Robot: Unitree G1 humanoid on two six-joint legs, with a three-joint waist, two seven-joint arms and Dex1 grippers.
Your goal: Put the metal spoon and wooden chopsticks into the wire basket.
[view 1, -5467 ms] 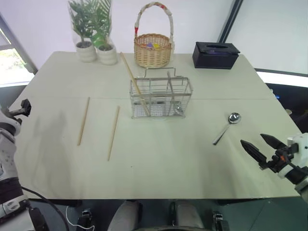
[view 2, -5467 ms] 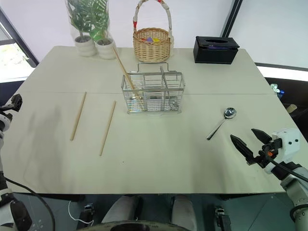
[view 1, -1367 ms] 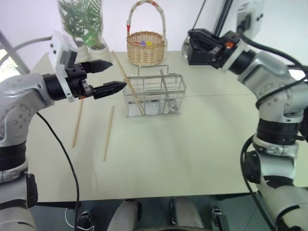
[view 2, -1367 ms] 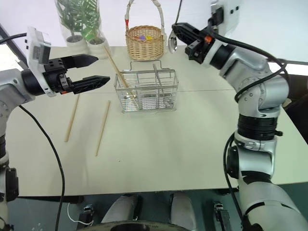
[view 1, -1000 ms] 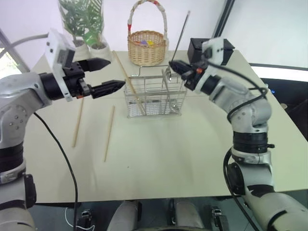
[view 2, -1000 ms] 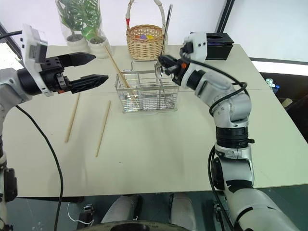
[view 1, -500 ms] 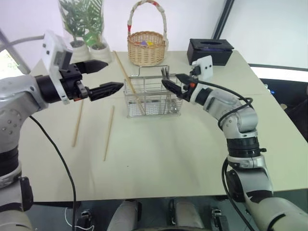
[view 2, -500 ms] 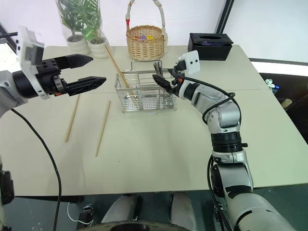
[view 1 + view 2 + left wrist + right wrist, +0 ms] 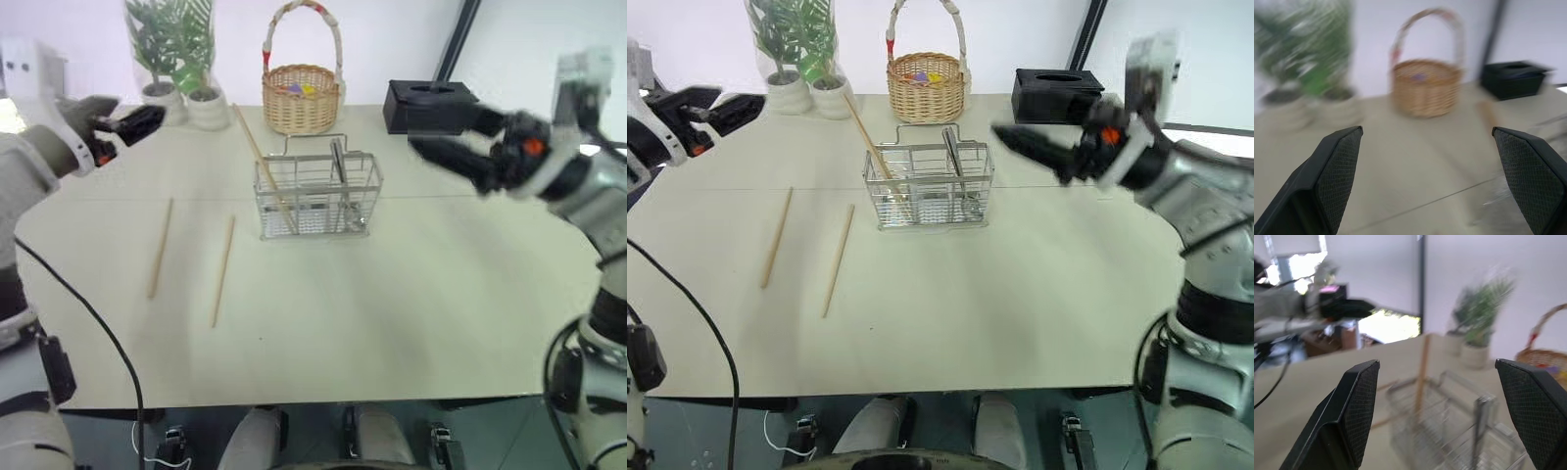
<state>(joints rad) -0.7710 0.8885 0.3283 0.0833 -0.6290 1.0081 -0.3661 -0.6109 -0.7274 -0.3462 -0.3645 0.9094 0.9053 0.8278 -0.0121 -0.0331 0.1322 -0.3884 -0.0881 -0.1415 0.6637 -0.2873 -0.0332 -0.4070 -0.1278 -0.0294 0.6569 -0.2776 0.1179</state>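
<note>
From the head views, the metal spoon (image 9: 338,166) and one chopstick (image 9: 263,168) stand in the wire basket (image 9: 315,197) mid-counter (image 9: 411,294); two wooden chopsticks (image 9: 223,271) lie flat toward the counter's left edge. They look light, stiff and slippery, so I would pinch one at mid-length. In the wrist views the left end effector (image 9: 1440,181) and right end effector (image 9: 1449,416) both gape wide and empty.

I see the wire basket (image 9: 317,196) upright mid-table. The metal spoon (image 9: 339,168) stands in it, handle up. One of the wooden chopsticks (image 9: 263,162) leans inside its left compartment; two more (image 9: 160,247) (image 9: 223,270) lie flat to its left.
</note>
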